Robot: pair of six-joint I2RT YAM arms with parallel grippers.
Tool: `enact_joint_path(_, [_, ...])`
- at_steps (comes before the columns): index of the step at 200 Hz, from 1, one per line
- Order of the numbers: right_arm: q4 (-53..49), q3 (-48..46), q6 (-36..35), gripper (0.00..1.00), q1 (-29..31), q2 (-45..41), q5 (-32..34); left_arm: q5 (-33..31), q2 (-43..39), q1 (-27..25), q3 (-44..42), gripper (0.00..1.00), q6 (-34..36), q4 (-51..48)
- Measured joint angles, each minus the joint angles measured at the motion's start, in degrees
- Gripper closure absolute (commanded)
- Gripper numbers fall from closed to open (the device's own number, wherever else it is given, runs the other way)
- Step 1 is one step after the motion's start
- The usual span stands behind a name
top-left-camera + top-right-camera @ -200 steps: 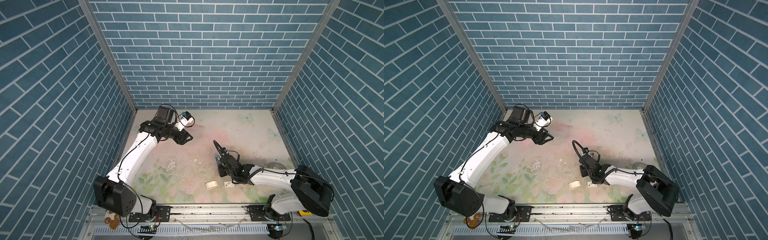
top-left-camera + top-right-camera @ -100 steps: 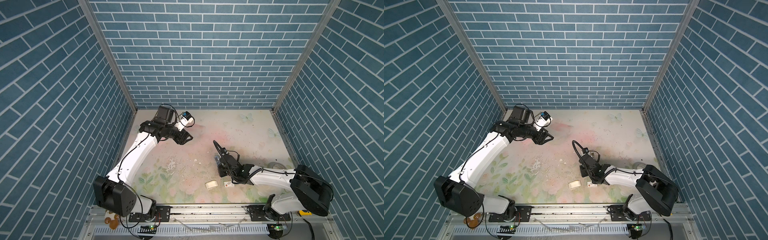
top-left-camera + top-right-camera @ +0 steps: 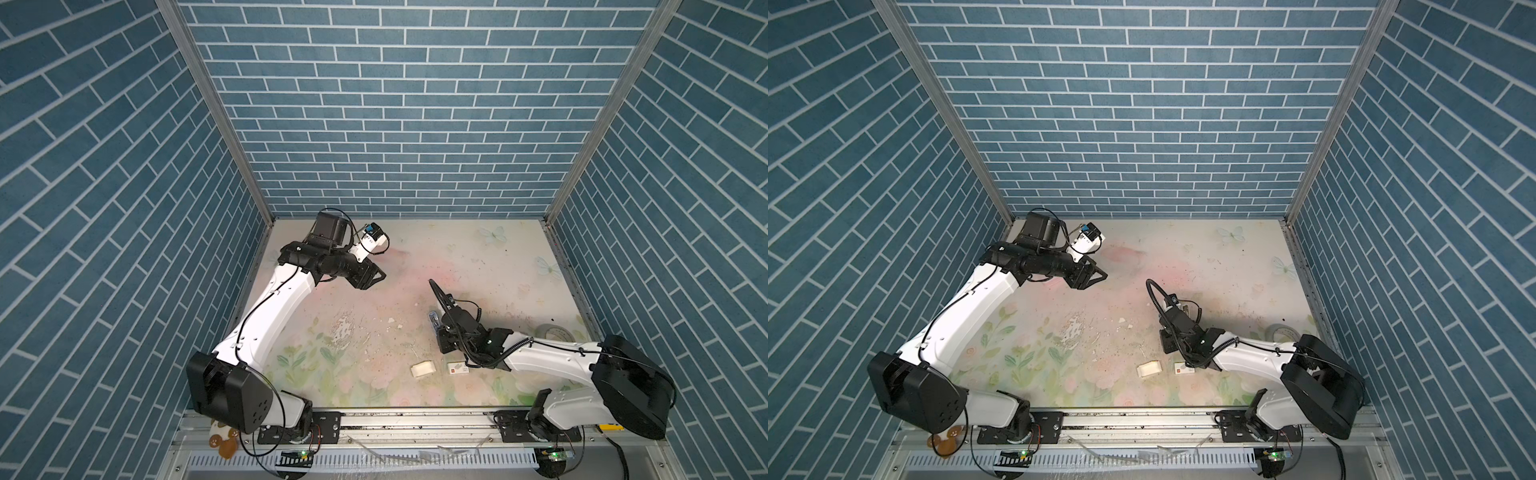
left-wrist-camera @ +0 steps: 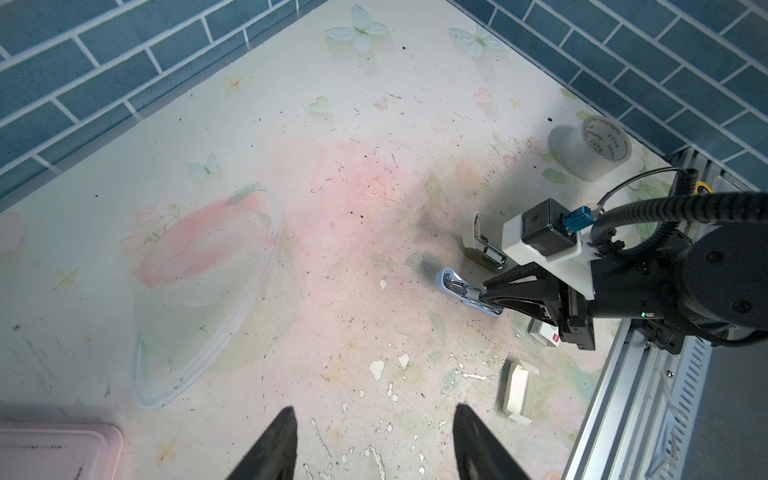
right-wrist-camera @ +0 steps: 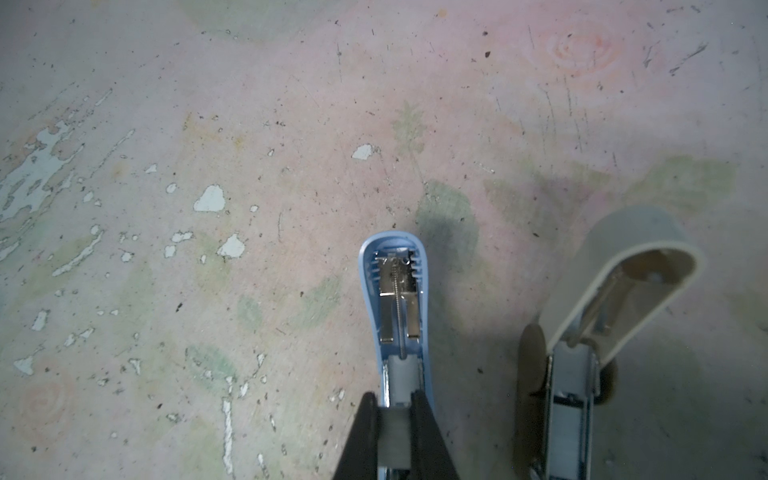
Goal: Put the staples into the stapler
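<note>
A blue stapler (image 5: 397, 286) lies opened flat on the floral table, its metal channel exposed; it also shows in the left wrist view as the blue stapler (image 4: 459, 289). My right gripper (image 5: 395, 409) is shut on a grey strip of staples (image 5: 394, 434) and holds it low over the rear of that channel. In a top view the right gripper (image 3: 439, 332) sits right of centre. The white card tray (image 3: 423, 368) and the red-marked sleeve (image 3: 457, 368) lie near the front. My left gripper (image 3: 374, 276) hangs open and empty at the back left, seen also as the left gripper (image 4: 374, 419).
A second, beige stapler (image 5: 590, 328) stands open right beside the blue one. A roll of tape (image 3: 552, 332) sits by the right wall. A pink tray corner (image 4: 58, 449) shows below the left gripper. The table's print is chipped in the middle.
</note>
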Motion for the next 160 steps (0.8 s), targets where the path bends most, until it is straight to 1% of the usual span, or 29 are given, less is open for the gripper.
enact_joint_path(160, [0.0,0.0,-0.2,0.97,0.0,2.3,0.2,0.0,0.0,0.0,-0.1,0.38,0.0,0.0])
